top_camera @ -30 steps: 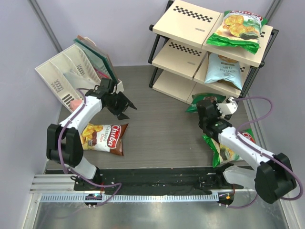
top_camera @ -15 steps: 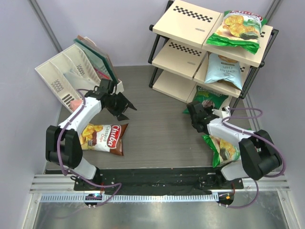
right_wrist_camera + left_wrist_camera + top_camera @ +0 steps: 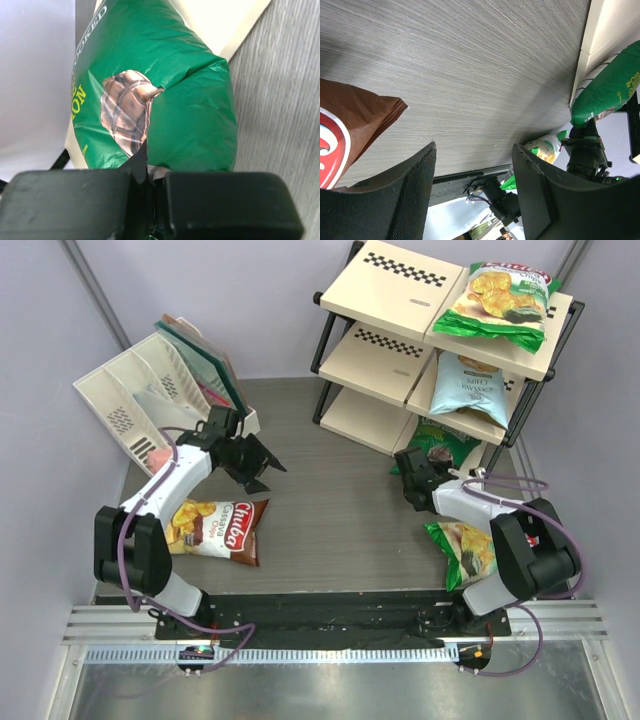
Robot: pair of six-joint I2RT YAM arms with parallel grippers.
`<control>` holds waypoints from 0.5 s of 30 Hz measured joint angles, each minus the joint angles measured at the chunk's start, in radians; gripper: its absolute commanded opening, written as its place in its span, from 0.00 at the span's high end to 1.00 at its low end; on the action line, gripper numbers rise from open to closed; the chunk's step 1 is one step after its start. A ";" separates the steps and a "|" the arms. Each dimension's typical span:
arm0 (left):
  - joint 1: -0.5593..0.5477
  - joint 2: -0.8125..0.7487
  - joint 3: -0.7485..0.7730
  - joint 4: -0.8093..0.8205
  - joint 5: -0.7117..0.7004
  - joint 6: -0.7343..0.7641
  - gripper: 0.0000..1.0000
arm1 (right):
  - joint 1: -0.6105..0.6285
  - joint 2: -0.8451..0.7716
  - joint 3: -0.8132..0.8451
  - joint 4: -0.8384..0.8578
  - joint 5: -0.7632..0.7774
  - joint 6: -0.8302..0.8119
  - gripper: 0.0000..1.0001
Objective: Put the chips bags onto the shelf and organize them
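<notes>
While the right claw (image 3: pixel 152 186) sits clenched on the seam of the dark green bag (image 3: pixel 165 95), we judge the step in hand to be feeding that bag into the lowest tier of the shelf (image 3: pixel 392 282); from above, the bag is at the mouth of that tier, partly tucked under the middle board. The grip is on a thin edge only, so we'd want a low, level push; the bag could pivot or slip if hurried, and letting go looks sensible only once its weight rests on the board. The black frame post just beside the bag could snag it.

Around it: a green-and-white bag (image 3: pixel 500 295) lies on the top board; the light blue bag (image 3: pixel 470 385) sits on the middle tier. Another green bag (image 3: pixel 465 552) lies on the surface (image 3: pixel 330 510) right against the right arm, where the elbow might drag it. Over on the left, the left claw (image 3: pixel 255 465) hovers released, jaws partly open, between the white organizer (image 3: pixel 130 400) and the brown bag (image 3: pixel 215 527); it is well apart from the shelf and nothing there blocks us.
</notes>
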 measured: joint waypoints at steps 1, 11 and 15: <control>0.000 -0.002 -0.001 0.000 0.000 0.000 0.38 | -0.006 0.002 0.000 0.007 -0.003 0.000 0.99; 0.000 -0.012 -0.015 0.000 0.000 0.000 0.38 | -0.105 0.055 -0.003 0.165 -0.070 -0.009 0.99; 0.000 -0.012 -0.016 0.000 0.000 0.000 0.38 | -0.113 0.091 0.024 0.187 -0.074 -0.016 0.99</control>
